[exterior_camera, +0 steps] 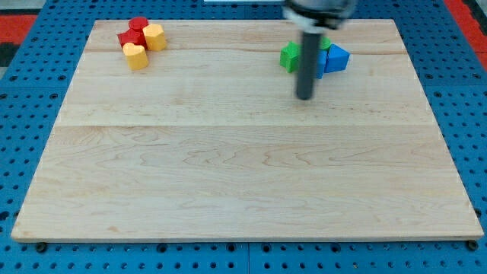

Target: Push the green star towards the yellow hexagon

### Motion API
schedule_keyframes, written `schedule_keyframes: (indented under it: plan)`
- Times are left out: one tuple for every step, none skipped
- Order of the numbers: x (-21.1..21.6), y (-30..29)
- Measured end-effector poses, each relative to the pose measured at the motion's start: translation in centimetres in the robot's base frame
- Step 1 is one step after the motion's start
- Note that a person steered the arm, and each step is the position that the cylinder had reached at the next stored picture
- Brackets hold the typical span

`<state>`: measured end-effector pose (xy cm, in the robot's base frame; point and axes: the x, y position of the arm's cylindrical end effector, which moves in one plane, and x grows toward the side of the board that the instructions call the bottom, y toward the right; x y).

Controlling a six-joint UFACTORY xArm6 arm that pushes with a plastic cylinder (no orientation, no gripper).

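At the view's top right, green star (289, 57) was seen beside blue blocks (333, 58) | my tip (304, 97) was placed just below it | yellow hexagon (154, 36) was well apart, top left | jaws absent, state not tellable | push judged barely begun

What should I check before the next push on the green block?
1. My tip visible: ok, just below the green block.
2. Green block's star shape: cannot tell, the rod hides part.
3. Yellow hexagon located: ok, far toward the view's left, in the red and yellow cluster.
4. Tip on the block's right side for a leftward push: not ok.
5. Blue blocks crowding the green block: cannot tell.
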<state>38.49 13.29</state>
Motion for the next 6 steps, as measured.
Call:
schedule_keyframes:
  plan:
    - [-5.1,6.1]
    - [-9.8,8.6]
    - [-9.3,3.9]
    - [-9.2,-2.2]
    - [-8.9,-8.7]
    - [-8.2,-13.6]
